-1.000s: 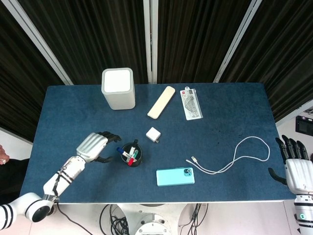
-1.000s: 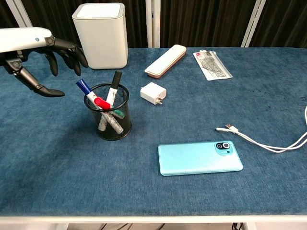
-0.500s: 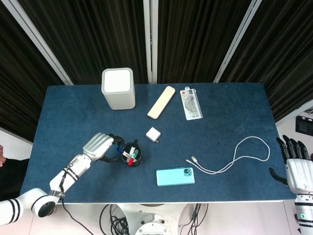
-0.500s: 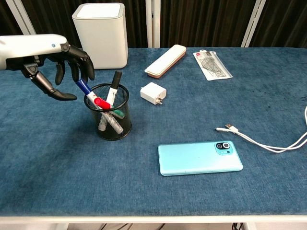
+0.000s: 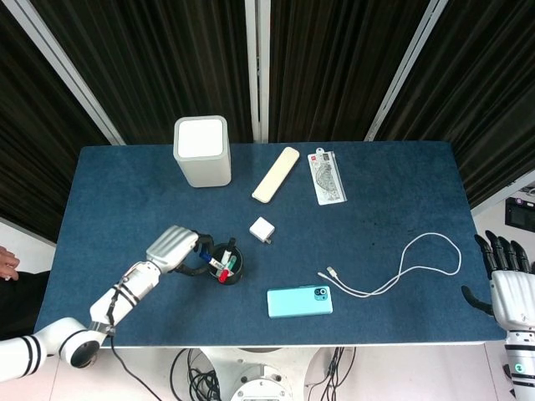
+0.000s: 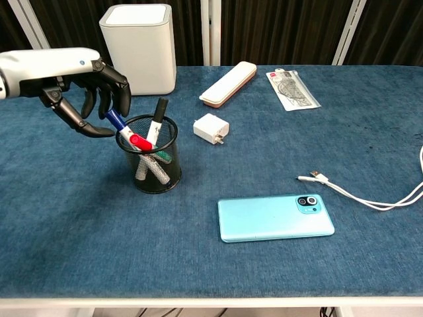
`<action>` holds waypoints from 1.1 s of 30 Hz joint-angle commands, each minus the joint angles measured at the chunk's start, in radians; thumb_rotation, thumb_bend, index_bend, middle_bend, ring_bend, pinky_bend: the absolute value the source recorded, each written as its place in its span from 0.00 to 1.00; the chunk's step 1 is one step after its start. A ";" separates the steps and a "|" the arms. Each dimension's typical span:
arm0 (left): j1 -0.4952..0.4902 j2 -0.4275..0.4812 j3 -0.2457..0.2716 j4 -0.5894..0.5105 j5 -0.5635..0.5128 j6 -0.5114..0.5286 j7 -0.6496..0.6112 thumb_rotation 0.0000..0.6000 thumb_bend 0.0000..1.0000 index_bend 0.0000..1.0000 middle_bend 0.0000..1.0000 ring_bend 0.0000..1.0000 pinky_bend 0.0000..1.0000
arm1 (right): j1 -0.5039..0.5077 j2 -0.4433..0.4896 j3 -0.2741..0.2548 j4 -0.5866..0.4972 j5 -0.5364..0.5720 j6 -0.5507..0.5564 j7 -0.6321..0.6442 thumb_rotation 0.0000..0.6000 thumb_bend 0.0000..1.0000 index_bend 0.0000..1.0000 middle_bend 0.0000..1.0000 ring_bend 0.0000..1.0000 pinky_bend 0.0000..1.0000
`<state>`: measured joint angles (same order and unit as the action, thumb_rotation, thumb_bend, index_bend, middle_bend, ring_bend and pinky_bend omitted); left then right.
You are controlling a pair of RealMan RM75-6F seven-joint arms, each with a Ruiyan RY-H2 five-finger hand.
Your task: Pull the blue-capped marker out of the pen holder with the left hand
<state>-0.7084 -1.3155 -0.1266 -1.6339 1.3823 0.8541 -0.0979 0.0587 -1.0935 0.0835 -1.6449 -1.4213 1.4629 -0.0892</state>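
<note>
A black mesh pen holder (image 6: 151, 165) (image 5: 226, 266) stands at the table's front left. Out of it lean a blue-capped marker (image 6: 116, 121) (image 5: 205, 258), a red-capped marker (image 6: 139, 140) and a black-capped marker (image 6: 159, 109). My left hand (image 6: 79, 72) (image 5: 171, 247) hovers at the holder's left rim. Its fingers (image 6: 122, 96) curl over the blue cap and the thumb (image 6: 99, 132) reaches in under it. No firm grip on the cap shows. My right hand (image 5: 510, 288) stays off the table's right edge with its fingers spread and nothing in it.
A white box (image 6: 137, 46) stands behind the holder. A white charger (image 6: 211, 128), a beige case (image 6: 228, 83) and a flat packet (image 6: 292, 89) lie further back. A turquoise phone (image 6: 275, 217) and a white cable (image 6: 357, 191) lie to the right.
My left hand has moved right towards the holder, and its fingers and thumb have drawn in around the blue cap. The right hand has barely moved.
</note>
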 commanded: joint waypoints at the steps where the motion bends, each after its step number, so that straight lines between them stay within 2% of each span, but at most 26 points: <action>1: -0.008 -0.003 0.000 0.012 0.004 -0.007 -0.031 1.00 0.25 0.50 0.53 0.52 0.60 | 0.001 -0.001 0.002 0.002 0.006 -0.004 0.001 1.00 0.18 0.00 0.00 0.00 0.00; 12: -0.026 -0.003 0.006 0.031 0.004 -0.022 -0.058 1.00 0.29 0.56 0.59 0.62 0.67 | 0.003 -0.004 0.006 0.004 0.024 -0.013 -0.003 1.00 0.18 0.00 0.00 0.00 0.00; 25: -0.030 -0.004 0.017 0.042 0.044 0.009 -0.094 1.00 0.33 0.60 0.64 0.68 0.74 | 0.002 0.000 0.006 0.000 0.026 -0.013 -0.003 1.00 0.18 0.00 0.00 0.00 0.00; 33: -0.026 0.040 0.015 -0.008 0.073 0.040 -0.136 1.00 0.34 0.61 0.64 0.68 0.74 | -0.001 0.003 0.006 -0.005 0.020 -0.004 -0.002 1.00 0.18 0.00 0.00 0.00 0.00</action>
<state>-0.7361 -1.2854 -0.1101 -1.6322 1.4490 0.8864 -0.2260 0.0578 -1.0903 0.0897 -1.6497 -1.4011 1.4587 -0.0914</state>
